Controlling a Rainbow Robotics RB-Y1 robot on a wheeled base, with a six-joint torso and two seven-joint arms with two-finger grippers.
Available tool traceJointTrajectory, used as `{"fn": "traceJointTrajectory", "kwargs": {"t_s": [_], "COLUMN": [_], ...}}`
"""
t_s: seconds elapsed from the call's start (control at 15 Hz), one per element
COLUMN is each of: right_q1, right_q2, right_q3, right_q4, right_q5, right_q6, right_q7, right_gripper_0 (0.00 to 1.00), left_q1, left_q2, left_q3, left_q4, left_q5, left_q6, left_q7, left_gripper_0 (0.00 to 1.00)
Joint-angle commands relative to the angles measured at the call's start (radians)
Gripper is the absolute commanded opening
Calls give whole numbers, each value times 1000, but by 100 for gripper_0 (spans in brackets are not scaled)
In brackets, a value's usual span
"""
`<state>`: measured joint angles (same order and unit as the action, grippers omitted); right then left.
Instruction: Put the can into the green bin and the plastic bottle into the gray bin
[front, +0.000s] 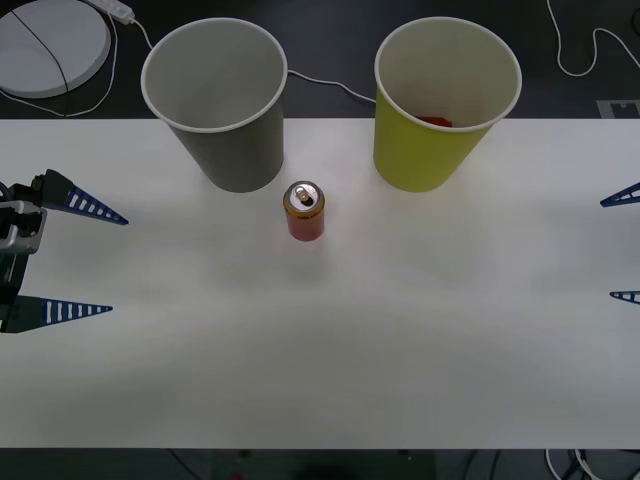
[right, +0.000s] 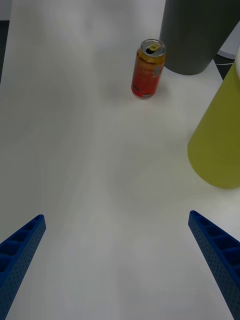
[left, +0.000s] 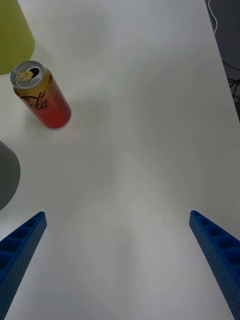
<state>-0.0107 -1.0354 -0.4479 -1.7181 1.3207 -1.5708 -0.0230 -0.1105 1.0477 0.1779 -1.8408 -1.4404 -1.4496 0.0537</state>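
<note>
Right now the can (front: 304, 211) stands upright on the white table (front: 320, 350), between the gray bin (front: 217, 102) and the green bin (front: 444, 103) and a little nearer the robot than both, close to the gray one. Something red lies inside the green bin. Over at the table's left edge the left gripper (front: 78, 260) hangs with its blue fingers spread wide, holding nothing. At the right edge, the right gripper (front: 625, 245) is likewise spread and empty, well apart from the can.
</note>
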Motion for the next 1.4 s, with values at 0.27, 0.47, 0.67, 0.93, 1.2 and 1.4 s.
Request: {"fn": "traceJointTrajectory", "kwargs": {"t_s": [0.27, 0.47, 0.67, 0.93, 1.2, 1.4], "right_q1": [-3, -5, -5, -6, -5, -5], "right_q2": [0, -58, -58, -54, 9, 69], "right_q3": [0, 58, 74, 184, 236, 264], "right_q4": [2, 3, 5, 5, 3, 5], "right_q5": [-6, -83, -90, -120, -129, -124], "right_q6": [0, 0, 0, 74, 155, 201], "right_q7": [0, 9, 9, 12, 26, 37], "right_gripper_0": [100, 100, 100, 100, 100, 100], "left_q1": [0, 0, 0, 0, 0, 0], "left_q2": [0, 0, 0, 0, 0, 0], "left_q3": [0, 0, 0, 0, 0, 0], "left_q4": [0, 0, 0, 0, 0, 0], "left_q5": [0, 0, 0, 0, 0, 0], "left_q6": [0, 0, 0, 0, 0, 0], "left_q7": [0, 0, 0, 0, 0, 0], "left_gripper_0": [100, 100, 100, 100, 100, 100]}}
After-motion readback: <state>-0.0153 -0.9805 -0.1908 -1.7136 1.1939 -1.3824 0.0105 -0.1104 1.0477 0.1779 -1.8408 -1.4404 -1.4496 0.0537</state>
